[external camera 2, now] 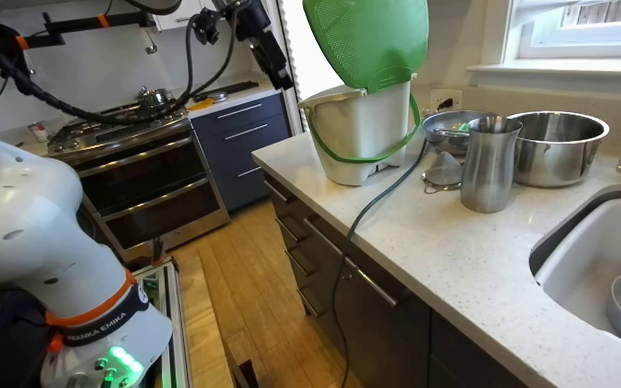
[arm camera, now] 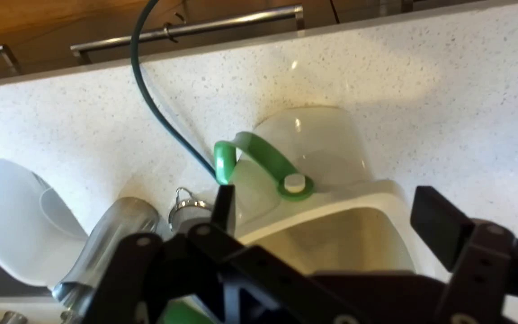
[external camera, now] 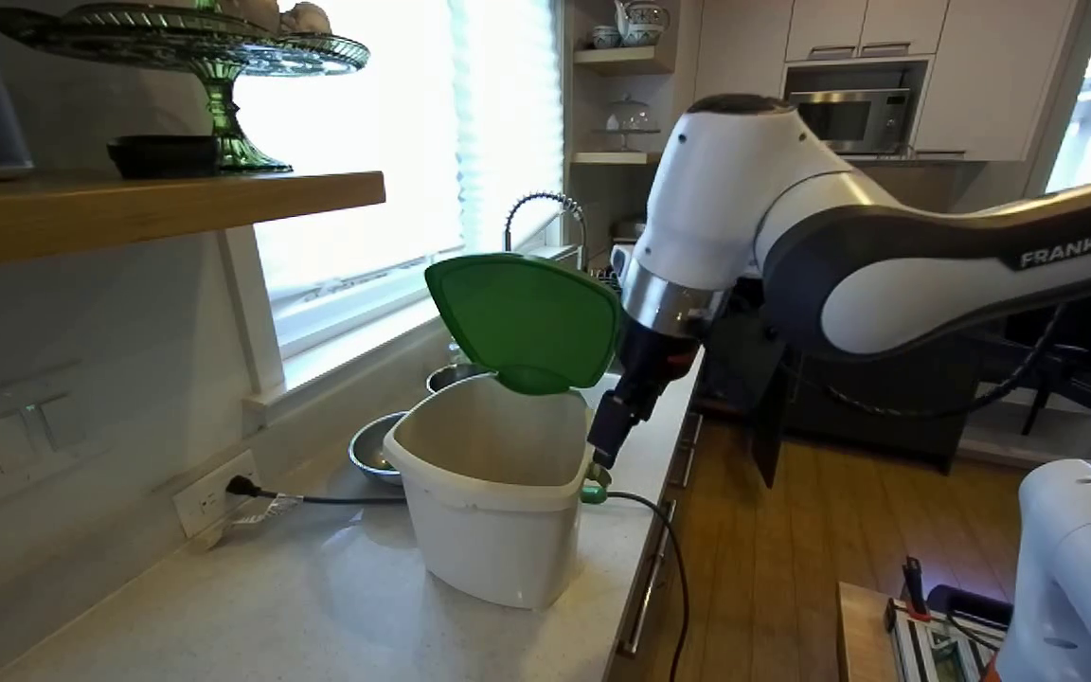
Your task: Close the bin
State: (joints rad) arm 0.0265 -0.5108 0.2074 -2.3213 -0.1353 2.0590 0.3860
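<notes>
Plenty of company on the counter (external camera 2: pixel 483 258) here! A wide metal pot (external camera 2: pixel 553 161), a shallower metal bowl (external camera 2: pixel 453 143), a tall metal pitcher (external camera 2: pixel 485 178) and a small mesh strainer (external camera 2: pixel 444 171) crowd together near the bin (external camera: pixel 498 545), with the sink (external camera 2: pixel 585 264) farther along. A dark cord (arm camera: pixel 135 54) slips past just beside the bin and drops over the counter's edge. The green lid (external camera 2: pixel 367 48) stands hinged up, off the bin's mouth, and the green handle (external camera 2: pixel 361 160) hangs in a loop below it.

And the bin itself: upright on the counter, uncovered, lower than the gripper (arm camera: pixel 326 207), which hangs near the rim on the side toward the wooden floor (external camera: pixel 792 530). Its fingers (arm camera: pixel 443 231) are spread wide, part of the rim showing between them from the wrist. In an exterior view there's a gap between the fingertips (external camera 2: pixel 283 81) and the bin.

Harder to read: in the wrist view the gripper's dark body blocks much of the mouth, and the lid peeks through only as a green patch at the bottom edge. In an exterior view the lid's top runs out of frame. The bottom of the bin's inside can't be made out.
</notes>
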